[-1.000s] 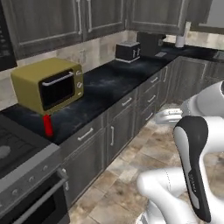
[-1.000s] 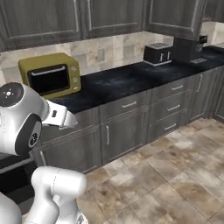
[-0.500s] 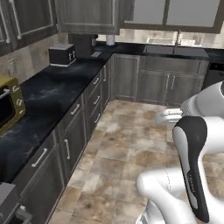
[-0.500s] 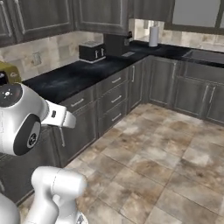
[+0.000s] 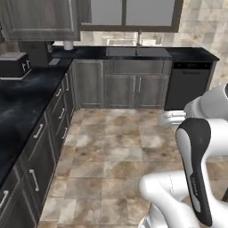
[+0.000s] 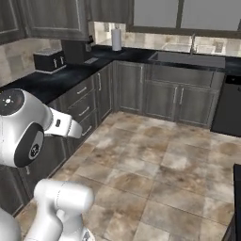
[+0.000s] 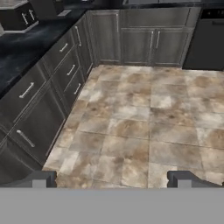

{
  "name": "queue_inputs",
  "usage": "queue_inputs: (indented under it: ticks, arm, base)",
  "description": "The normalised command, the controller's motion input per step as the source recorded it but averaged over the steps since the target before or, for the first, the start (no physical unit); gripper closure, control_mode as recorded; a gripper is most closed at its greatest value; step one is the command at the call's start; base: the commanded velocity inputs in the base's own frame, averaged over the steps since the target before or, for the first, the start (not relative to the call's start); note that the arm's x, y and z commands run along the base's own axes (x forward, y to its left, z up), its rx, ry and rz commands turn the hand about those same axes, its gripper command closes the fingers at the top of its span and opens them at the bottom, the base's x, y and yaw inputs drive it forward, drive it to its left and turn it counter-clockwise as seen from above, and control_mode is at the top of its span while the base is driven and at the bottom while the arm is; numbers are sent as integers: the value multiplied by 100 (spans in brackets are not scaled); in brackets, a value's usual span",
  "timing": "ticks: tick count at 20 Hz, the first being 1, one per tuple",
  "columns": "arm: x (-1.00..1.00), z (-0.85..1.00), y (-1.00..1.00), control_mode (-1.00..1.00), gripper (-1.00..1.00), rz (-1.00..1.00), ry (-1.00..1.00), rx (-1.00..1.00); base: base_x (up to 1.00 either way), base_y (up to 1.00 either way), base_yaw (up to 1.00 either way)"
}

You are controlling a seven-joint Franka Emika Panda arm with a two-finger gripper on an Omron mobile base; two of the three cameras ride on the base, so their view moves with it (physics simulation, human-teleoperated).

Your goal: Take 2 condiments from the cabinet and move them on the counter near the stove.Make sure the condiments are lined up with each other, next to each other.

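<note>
So the gripper [image 7: 113,178] is spread wide with nothing between its tips, sitting at the bottom of the hand view and pointed down at the tan stone-tile floor [image 7: 144,122]. The black marble worktop [image 5: 20,104] runs up the left side of the left base view, over grey drawers [image 5: 38,153] with short silver handles, then turns the corner along the back wall. A black toaster [image 5: 13,65] sits on it at the upper left of that view; in the right base view the same toaster [image 6: 49,60] is at the upper left too, with a white paper towel roll [image 6: 116,39] standing further along the back. There's a sink [image 6: 188,59] set into the back run under the window, and a black dishwasher [image 5: 189,84] to the right of it. Dark grey wall cabinets [image 5: 42,20] hang at the top left of the left base view, doors closed as far as I can make out, it's cropped pretty tight. The white arm [image 5: 196,169] fills the lower right of that view.
</note>
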Motion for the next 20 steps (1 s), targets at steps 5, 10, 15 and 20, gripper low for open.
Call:
queue_inputs:
  ticks: [5, 10, 15, 20]
  arm:
    - [0, 0, 0, 100, -100, 0, 0, 0]
    - [0, 0, 0, 100, -100, 0, 0, 0]
    - [0, 0, 0, 100, -100, 0, 0, 0]
    - [0, 0, 0, 100, -100, 0, 0, 0]
  base:
    - [58, -33, -35]
    - [47, -34, -23]
    - [81, -21, -12]
    - [99, 0, -2]
